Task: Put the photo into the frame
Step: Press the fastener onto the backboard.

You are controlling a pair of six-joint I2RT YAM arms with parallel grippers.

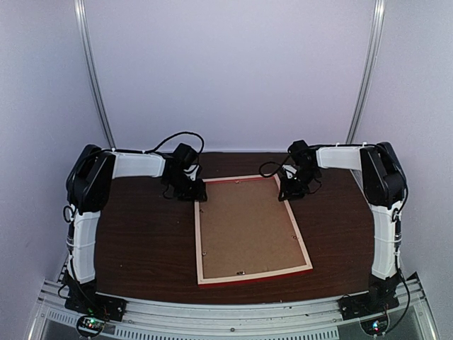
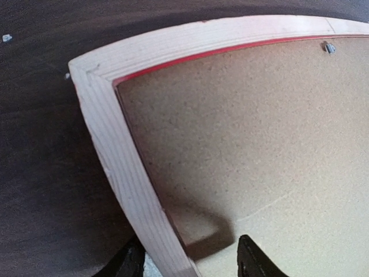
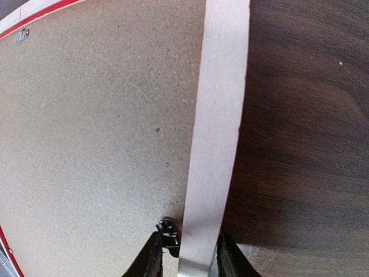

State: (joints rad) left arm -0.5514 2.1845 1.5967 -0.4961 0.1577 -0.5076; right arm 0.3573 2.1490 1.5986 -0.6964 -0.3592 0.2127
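Note:
The frame (image 1: 199, 241) lies face down on the table, pale bare wood up and red showing at its edges. A plain brown backing board (image 1: 248, 227) fills it. The photo is hidden. My left gripper (image 1: 190, 190) is at the frame's far left corner. In the left wrist view it (image 2: 187, 262) is open and straddles the left strip (image 2: 115, 150), one finger on the table and one over the board (image 2: 242, 133). My right gripper (image 1: 291, 190) is at the far right corner. In the right wrist view it (image 3: 187, 257) is part open and straddles the right strip (image 3: 219, 115).
The dark wooden table (image 1: 141, 234) lies on both sides of the frame. Small metal tabs sit at the board's edge (image 3: 168, 229) (image 2: 328, 47). White walls and two metal rails (image 1: 95, 78) stand behind the table.

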